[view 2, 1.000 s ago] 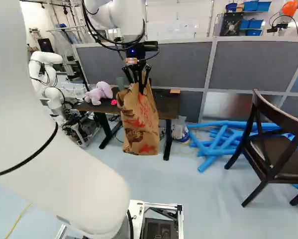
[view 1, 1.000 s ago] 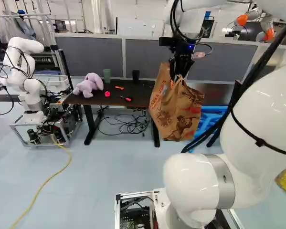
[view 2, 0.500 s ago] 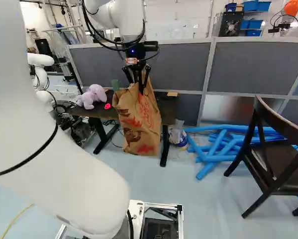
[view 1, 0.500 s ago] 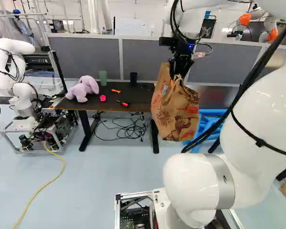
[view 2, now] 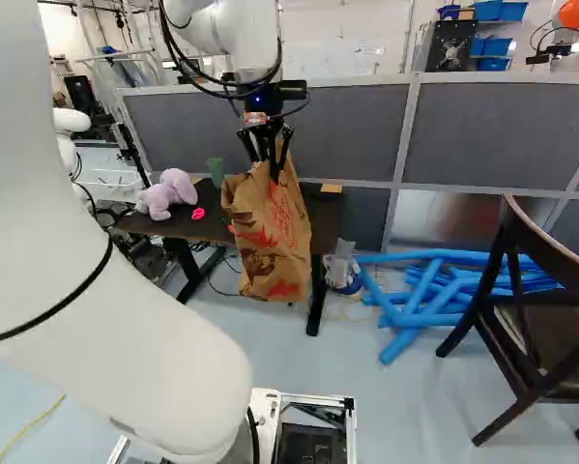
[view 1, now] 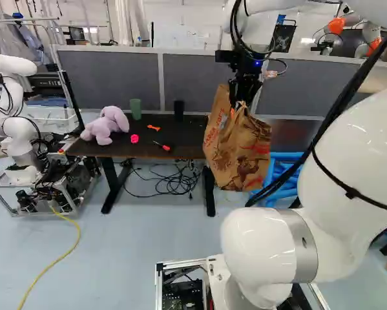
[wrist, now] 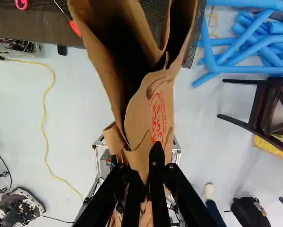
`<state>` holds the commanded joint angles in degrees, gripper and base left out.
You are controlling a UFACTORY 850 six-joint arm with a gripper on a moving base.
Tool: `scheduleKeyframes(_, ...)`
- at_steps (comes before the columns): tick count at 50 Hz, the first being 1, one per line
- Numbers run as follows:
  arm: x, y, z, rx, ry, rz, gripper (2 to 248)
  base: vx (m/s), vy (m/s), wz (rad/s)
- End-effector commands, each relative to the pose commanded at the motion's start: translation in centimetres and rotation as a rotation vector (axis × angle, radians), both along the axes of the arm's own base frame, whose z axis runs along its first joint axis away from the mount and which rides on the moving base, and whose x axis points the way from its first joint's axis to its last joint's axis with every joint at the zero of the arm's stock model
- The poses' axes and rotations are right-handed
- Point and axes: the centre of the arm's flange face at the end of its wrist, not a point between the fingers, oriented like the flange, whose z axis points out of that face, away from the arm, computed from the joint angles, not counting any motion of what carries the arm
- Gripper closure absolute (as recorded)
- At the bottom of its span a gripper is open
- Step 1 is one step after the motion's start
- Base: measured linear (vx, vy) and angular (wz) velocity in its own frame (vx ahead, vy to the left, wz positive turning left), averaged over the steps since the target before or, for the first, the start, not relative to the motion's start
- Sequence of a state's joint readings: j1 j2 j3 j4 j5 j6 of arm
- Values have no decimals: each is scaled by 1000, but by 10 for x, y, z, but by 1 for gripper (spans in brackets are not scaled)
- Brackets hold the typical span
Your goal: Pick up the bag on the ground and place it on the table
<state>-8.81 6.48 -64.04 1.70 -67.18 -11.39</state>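
Brown paper bag (view 1: 238, 155) is off the floor, so I'd call the pickup half done. The gripper (view 1: 240, 104) has it pinched by the top edge, paper caught between the fingers, and the rest just dangles with its mouth gaping open.

What's left is the actual placing. The bag hangs at the near side of the table (view 1: 193, 147), over by the right end in the left base view, and its bottom looks lower than the tabletop to me — so probably lift first, then forward, then down and let go. Space-wise, the plush toy (view 1: 103, 128) and the green cup (view 1: 135, 108) sit toward the other end, but the dark cup (view 1: 179, 110) and red-handled tool (view 1: 162, 146) are closer — might get bumped.
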Motion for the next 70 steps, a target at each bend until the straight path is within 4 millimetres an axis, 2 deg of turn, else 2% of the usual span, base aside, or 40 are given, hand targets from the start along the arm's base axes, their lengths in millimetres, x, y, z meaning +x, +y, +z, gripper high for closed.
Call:
scheduleKeyframes(26,0,0,0,0,0,0,229,147,-29,-5)
scheduleKeyframes(70,55,-6,1,-59,12,38,229,9,-1,-1)
